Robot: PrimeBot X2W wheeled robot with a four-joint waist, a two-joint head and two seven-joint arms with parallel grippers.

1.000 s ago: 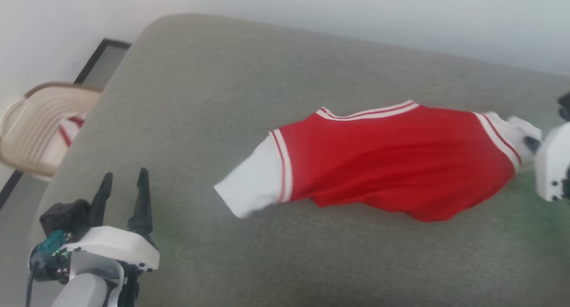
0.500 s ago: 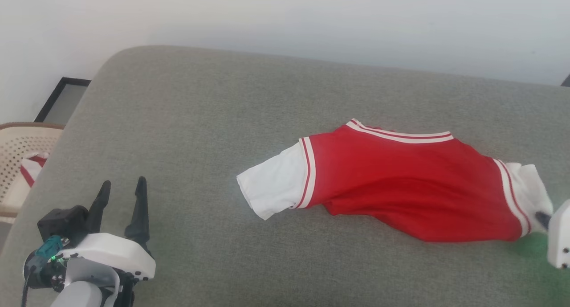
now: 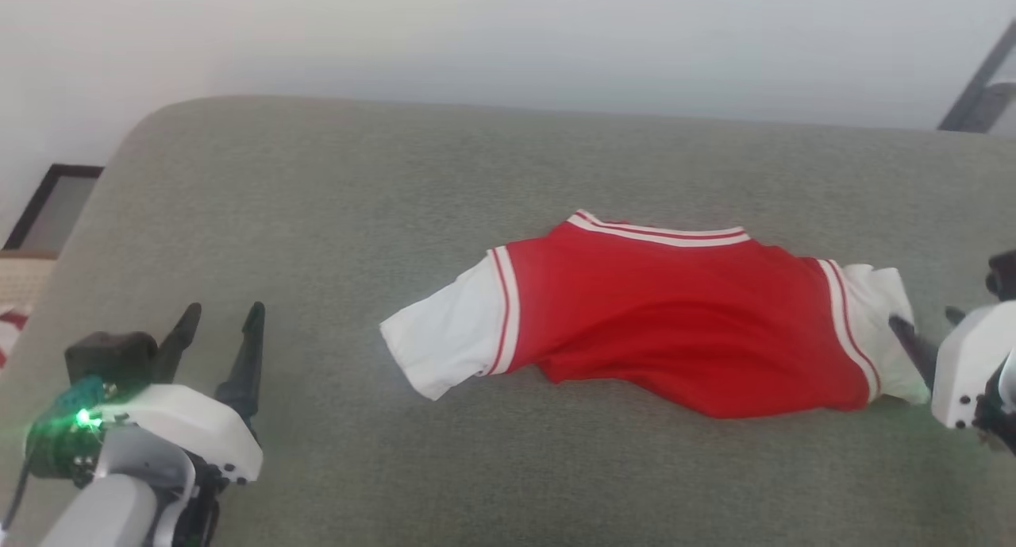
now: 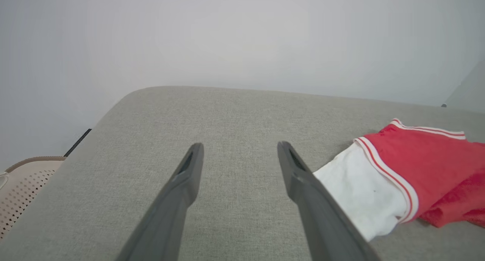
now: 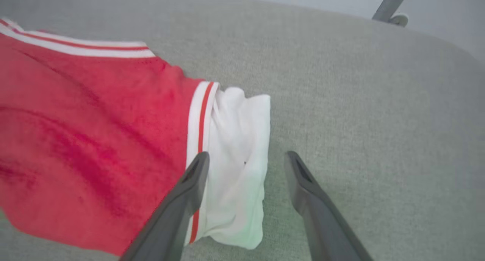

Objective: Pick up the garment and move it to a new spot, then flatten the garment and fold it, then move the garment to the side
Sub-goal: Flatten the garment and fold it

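On the grey worktop (image 3: 317, 213) the red jersey (image 3: 675, 317) lies rumpled mid-surface, apparently placed, so flattening is judged next: right hand (image 5: 246, 155) open astride one white sleeve end (image 5: 238, 132), left hand (image 3: 225, 309) open well aside, each needing an edge to spread.

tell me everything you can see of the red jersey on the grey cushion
The garment is a bright red jersey of soft, knit-looking fabric, with white sleeve ends and red-white striped trim. It lies wrinkled and bunched, not flattened, stretched sideways across the grey cushion, one sleeve end at each side. The right gripper stands open with its fingers either side of one white sleeve end, not clamping it; whether they touch the cloth cannot be told.
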